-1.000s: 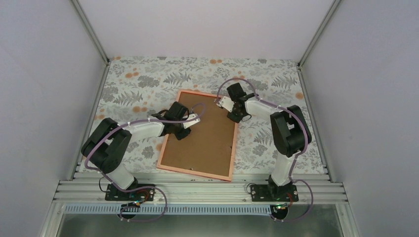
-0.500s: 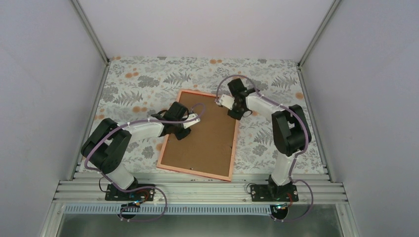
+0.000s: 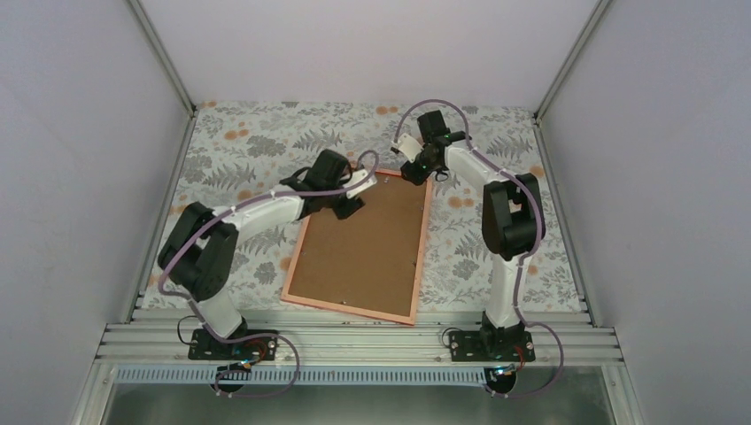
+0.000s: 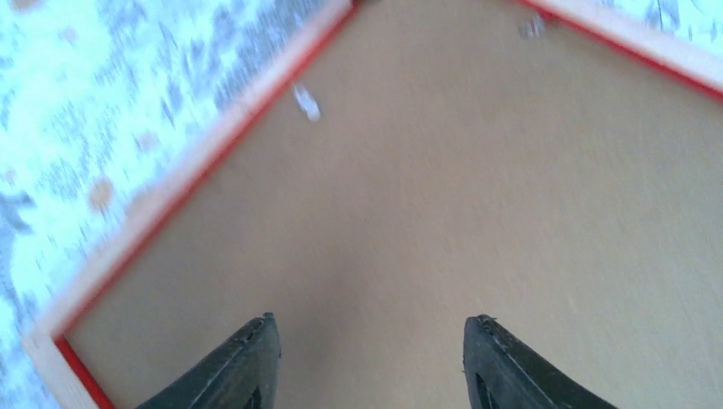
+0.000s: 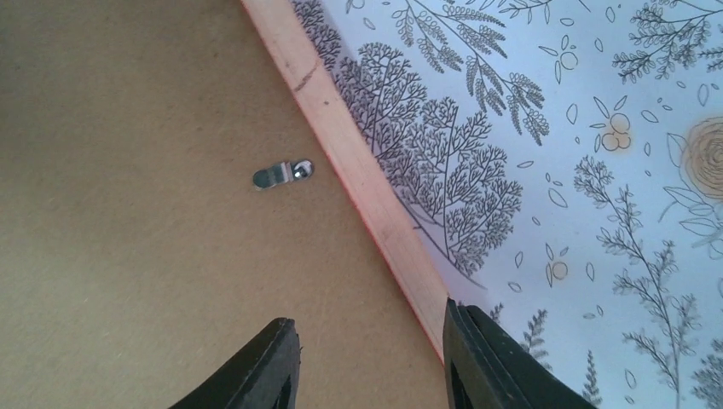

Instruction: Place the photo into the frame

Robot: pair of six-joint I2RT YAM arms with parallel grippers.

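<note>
The left hand (image 4: 371, 324) has its fingers apart and holds nothing, hovering over the brown backing board (image 3: 363, 239). The right hand (image 5: 368, 317) is likewise apart and empty, above the board just inside the frame (image 3: 350, 309), near a metal clip (image 5: 283, 174). The frame lies face down on the bench (image 3: 257, 142). The photo is not visible, presumably under the board. If a finger snags the rim, the frame could skid. An unturned clip could let the board lift. Compared with a second ago, both hands have opened wider and moved to the frame's far end, while the frame has not shifted.
</note>
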